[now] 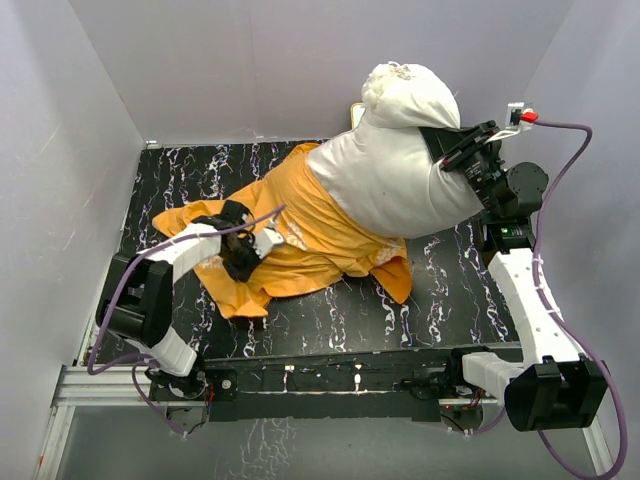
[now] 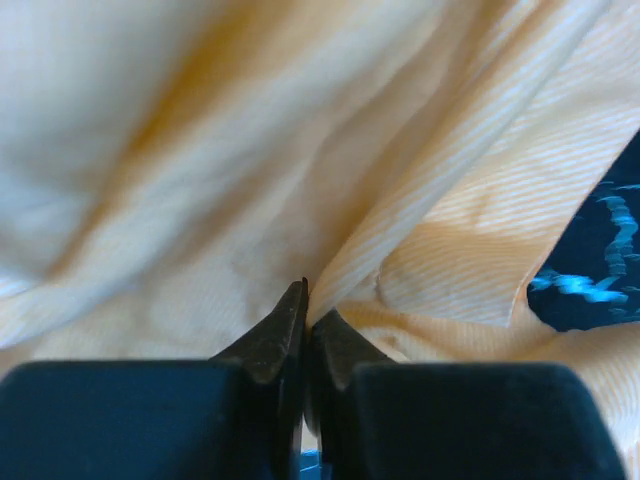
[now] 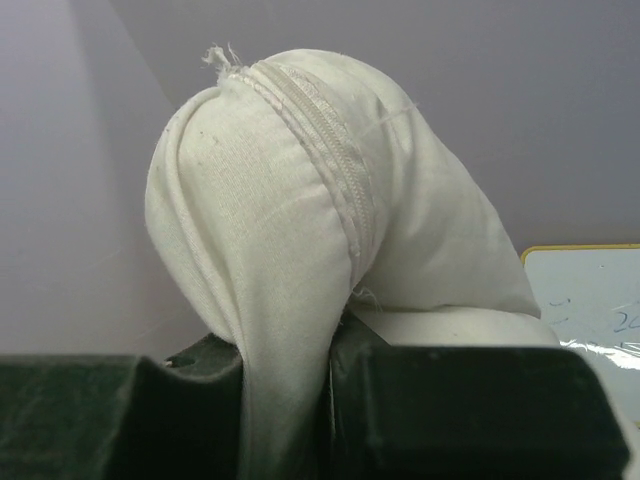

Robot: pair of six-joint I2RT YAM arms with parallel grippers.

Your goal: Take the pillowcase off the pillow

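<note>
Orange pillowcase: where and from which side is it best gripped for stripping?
Grip the floppy orange fabric pillowcase at its slack, wrinkled left end, coming from the left: that end looks unstuffed, while the plump white pillow sticks out rightward, so pulling left should peel it.

We count one pillow (image 1: 390, 180), one pillowcase (image 1: 290, 240), one whiteboard (image 3: 590, 300), two grippers, left gripper (image 2: 306, 300), right gripper (image 3: 285, 350)

pillow (image 3: 300, 230): white, bunched into a rounded hump, fills the middle
zip seam (image 3: 320, 140): runs over the pillow's top, frayed threads at its upper end
right hand (image 3: 285, 365): beneath the pillow, dark fingers clamped on a fold
whiteboard (image 3: 590, 300): yellow-framed, behind the pillow's lower right
wall (image 3: 520, 100): grey, behind the pillow
</note>
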